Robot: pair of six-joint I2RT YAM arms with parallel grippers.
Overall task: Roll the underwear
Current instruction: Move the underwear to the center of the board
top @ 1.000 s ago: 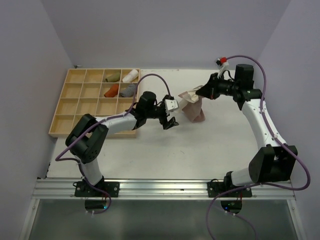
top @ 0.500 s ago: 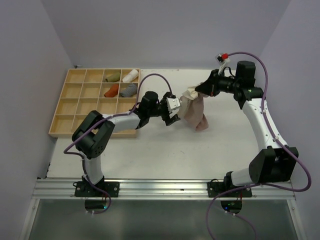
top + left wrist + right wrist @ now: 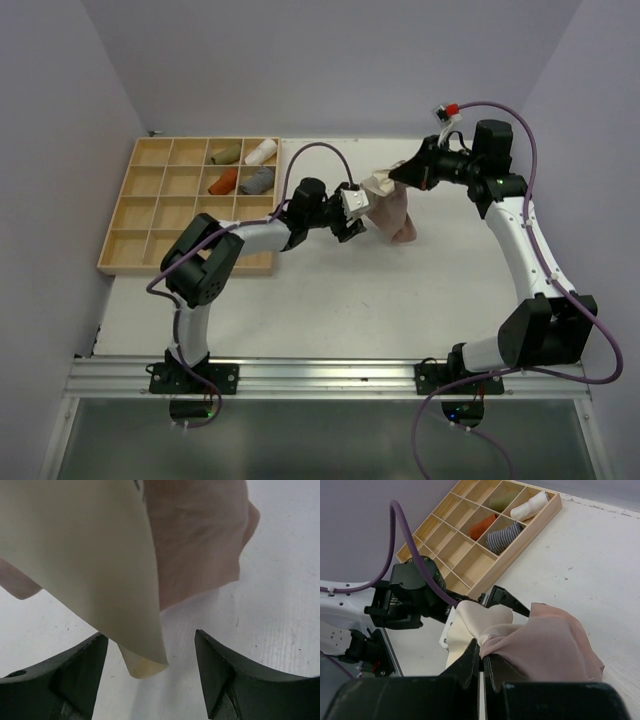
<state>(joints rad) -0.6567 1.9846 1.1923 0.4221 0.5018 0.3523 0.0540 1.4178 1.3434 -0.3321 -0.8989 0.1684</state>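
Upper centre of the overhead view: the right gripper [image 3: 403, 177], fingers pinched shut on the pale pink underwear [image 3: 393, 215], hangs it over the table [image 3: 300, 300]. The left gripper [image 3: 150, 647] has its fingers apart, with a cream corner dangling between them. Closing now may catch only that tip, which could slip free or tug the cloth from the right pinch.

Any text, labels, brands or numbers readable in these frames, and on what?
None readable in any view. The pale underwear, clamped in the right gripper, and the wooden tray carry no visible lettering. A small dark mark at the cloth's top edge in the left wrist view is cut off and cannot be read.
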